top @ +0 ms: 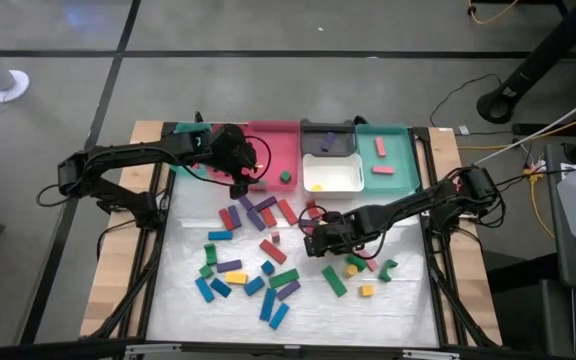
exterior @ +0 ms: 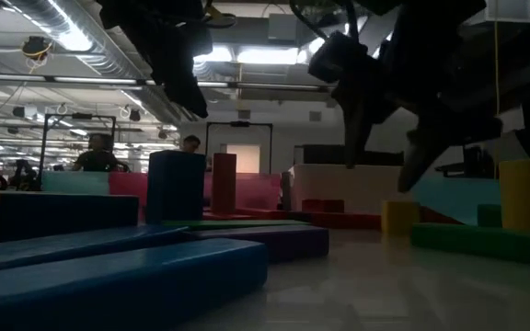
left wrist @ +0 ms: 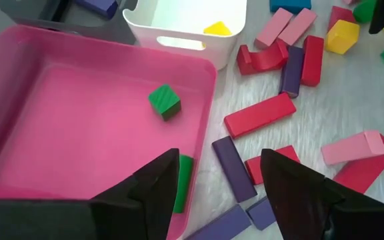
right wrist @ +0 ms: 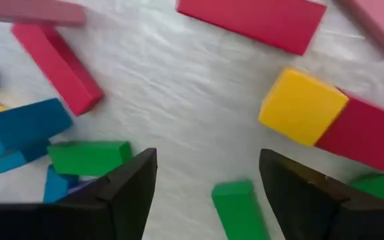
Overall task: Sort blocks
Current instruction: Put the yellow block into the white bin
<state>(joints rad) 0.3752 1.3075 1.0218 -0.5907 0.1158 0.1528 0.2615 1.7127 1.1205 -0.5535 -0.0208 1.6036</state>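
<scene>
Many blocks (top: 258,255) in red, blue, green, yellow, purple and pink lie scattered on the white table cover. My left gripper (left wrist: 219,160) hangs open over the near wall of the pink tray (left wrist: 59,127). The tray holds a green cube (left wrist: 164,101), and a green bar (left wrist: 184,181) lies close beside one finger. My right gripper (right wrist: 209,160) is open above the middle of the table (top: 313,240), pointing steeply down. A green block (right wrist: 239,208) lies on the cover below its fingers, and a yellow cube (right wrist: 303,107) lies a little beyond.
Along the far edge stand a teal tray (top: 183,135), the pink tray (top: 273,145), a black tray (top: 328,135), a white tray (top: 333,178) holding a yellow block, and another teal tray (top: 388,155) holding pink blocks. Purple and red blocks (left wrist: 259,117) lie just outside the pink tray.
</scene>
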